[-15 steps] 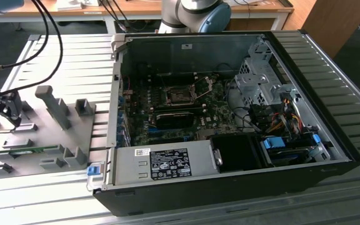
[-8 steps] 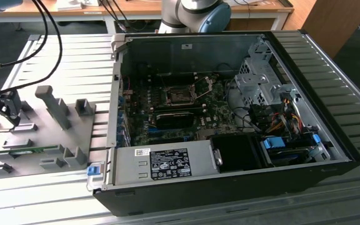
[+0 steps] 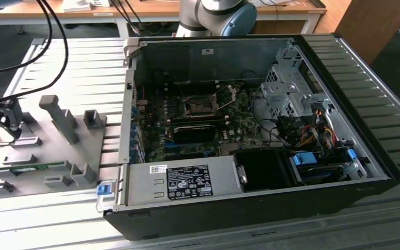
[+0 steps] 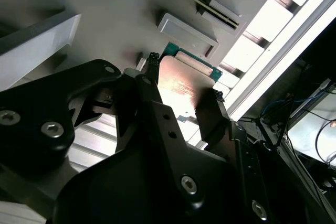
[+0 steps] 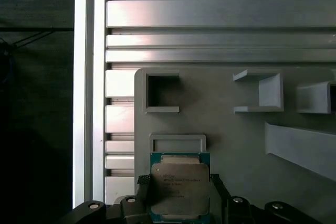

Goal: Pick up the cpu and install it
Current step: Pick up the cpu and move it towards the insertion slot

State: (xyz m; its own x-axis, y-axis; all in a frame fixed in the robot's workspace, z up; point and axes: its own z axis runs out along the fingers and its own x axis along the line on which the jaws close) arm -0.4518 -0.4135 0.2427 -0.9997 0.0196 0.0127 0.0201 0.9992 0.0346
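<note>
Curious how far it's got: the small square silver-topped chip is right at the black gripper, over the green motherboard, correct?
Not the motherboard. The small square silver-topped chip is right at the black gripper, but over the grey plastic tray, as the first wrist view shows.

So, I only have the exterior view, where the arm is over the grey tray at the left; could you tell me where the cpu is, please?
Observer: In the first wrist view the cpu is silver top up near the edge of the grey tray, beside a small empty frame.
Operator: Thanks. Does the claw have it?
Observer: In the second wrist view the claw straddles it, fingers against two opposite edges.
Operator: Is it lifted?
Observer: Yes; in both wrist views the tray sits close behind it.
</note>
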